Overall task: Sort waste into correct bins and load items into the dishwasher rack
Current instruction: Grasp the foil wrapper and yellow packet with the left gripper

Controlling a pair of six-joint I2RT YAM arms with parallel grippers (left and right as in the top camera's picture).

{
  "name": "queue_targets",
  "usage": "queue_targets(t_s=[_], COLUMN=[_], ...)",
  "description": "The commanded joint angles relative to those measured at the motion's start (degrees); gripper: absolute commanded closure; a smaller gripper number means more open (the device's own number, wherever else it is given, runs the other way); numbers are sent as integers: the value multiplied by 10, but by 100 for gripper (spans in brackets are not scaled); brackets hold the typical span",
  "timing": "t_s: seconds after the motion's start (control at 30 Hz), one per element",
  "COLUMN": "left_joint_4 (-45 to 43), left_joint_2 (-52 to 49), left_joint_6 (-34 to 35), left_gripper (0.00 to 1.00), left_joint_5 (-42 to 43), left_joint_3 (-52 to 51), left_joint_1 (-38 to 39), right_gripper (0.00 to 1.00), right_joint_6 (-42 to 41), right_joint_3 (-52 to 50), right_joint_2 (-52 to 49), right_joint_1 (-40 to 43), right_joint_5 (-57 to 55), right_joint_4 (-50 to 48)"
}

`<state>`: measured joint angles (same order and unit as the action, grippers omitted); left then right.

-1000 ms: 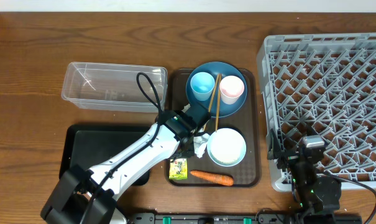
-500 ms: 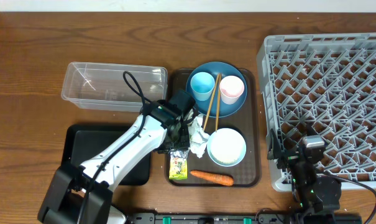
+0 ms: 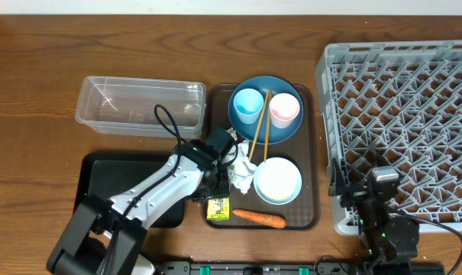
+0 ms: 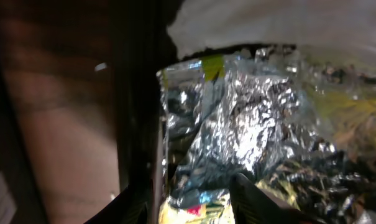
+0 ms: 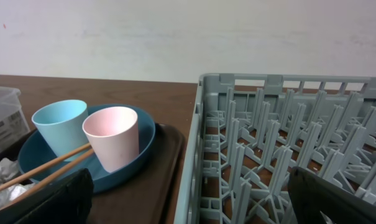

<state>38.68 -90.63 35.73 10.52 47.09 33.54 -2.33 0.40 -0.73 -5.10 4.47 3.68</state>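
My left gripper is open, low over the top end of the yellow-green wrapper on the brown tray. In the left wrist view my gripper straddles the wrapper, whose silver foil shows, with a white paper wad just beyond. Paper wads lie between gripper and white-and-blue bowl. The carrot piece lies below. The blue plate holds a light blue cup, a pink cup and chopsticks. My right gripper is open and empty by the grey rack.
The clear tub stands at back left, the black tray in front of it, under my left arm. The brown serving tray lies between them and the rack. The right wrist view shows the rack, pink cup and blue cup.
My left gripper has moved down to the wrapper's top end. The right arm has not moved.
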Motion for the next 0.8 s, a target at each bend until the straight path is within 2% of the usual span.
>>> queue_targets(t_s=[0.0, 0.2, 0.37, 0.43, 0.5, 0.77], left_joint_4=[-10, -17, -17, -15, -15, 10], left_joint_2=[0, 0, 0, 0, 1, 42], left_joint_6=[-5, -5, -5, -5, -6, -6], left_gripper=[56, 58, 74, 87, 94, 94], left_joint_5=[-7, -7, -7, -7, -7, -7], left_joint_3=[-10, -10, -10, -10, -10, 3], left_joint_1=[-2, -1, -1, -1, -1, -1], right_gripper=[1, 1, 1, 1, 1, 1], right_joint_6=[2, 2, 2, 2, 3, 2], right_joint_3=[-1, -1, -1, -1, -1, -1], right_joint_2=[1, 1, 1, 1, 1, 1], right_joint_1=[-5, -5, -5, -5, -5, -5], right_joint_5=[0, 0, 0, 0, 0, 0], right_joint_4=[2, 2, 2, 2, 2, 2])
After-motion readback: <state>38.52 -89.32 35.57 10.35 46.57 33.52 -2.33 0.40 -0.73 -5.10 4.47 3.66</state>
